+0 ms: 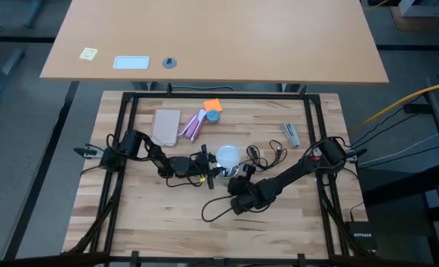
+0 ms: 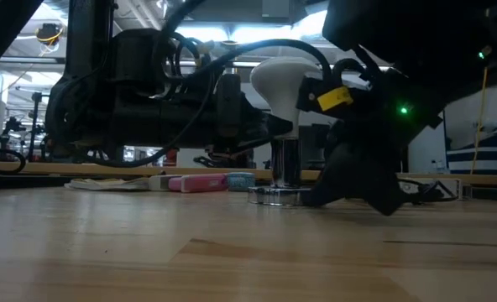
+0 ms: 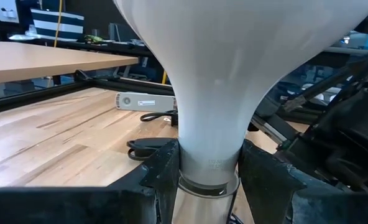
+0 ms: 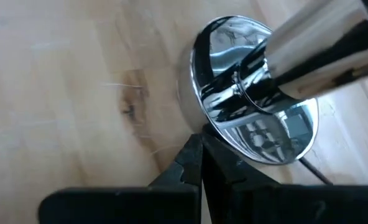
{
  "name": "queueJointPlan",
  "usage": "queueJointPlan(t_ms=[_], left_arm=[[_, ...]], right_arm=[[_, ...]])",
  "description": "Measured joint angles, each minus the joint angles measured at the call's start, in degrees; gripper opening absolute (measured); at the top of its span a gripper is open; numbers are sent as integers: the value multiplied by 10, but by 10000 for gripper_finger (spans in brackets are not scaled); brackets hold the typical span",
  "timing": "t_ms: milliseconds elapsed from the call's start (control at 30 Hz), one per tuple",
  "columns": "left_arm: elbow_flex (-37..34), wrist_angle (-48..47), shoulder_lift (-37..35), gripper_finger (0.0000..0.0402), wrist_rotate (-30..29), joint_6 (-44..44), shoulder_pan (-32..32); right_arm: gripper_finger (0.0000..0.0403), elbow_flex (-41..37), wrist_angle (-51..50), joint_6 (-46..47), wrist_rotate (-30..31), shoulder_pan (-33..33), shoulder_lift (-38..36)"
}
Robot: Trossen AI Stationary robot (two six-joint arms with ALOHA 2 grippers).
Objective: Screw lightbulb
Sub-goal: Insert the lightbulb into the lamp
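Lightbulb (image 2: 284,81) stands upright with its neck already entered in the chrome socket (image 2: 284,172) at the middle of the worktop (image 2: 232,252). Our left tool (image 3: 209,171) pinches the bulb's narrow neck just above the socket. Our right tool (image 4: 199,163), pressed together, bears against the socket's round base. We judge the threading begun; the final turns, the release and the withdrawal remain.
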Motion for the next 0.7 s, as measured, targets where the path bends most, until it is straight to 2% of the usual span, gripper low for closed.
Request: queueJointPlan(t_ms=[300,533,700], left_arm=[[0,0,0,143,-1,1,1],[0,-1,0,143,12,-2,-1],[0,-1,0,143,14,-3,-1]], right_arm=[[5,-3,-25,11,28,-2,1],[5,-3,-86,76,49,-4,1],[5,-3,-98,78,57,-12,0]])
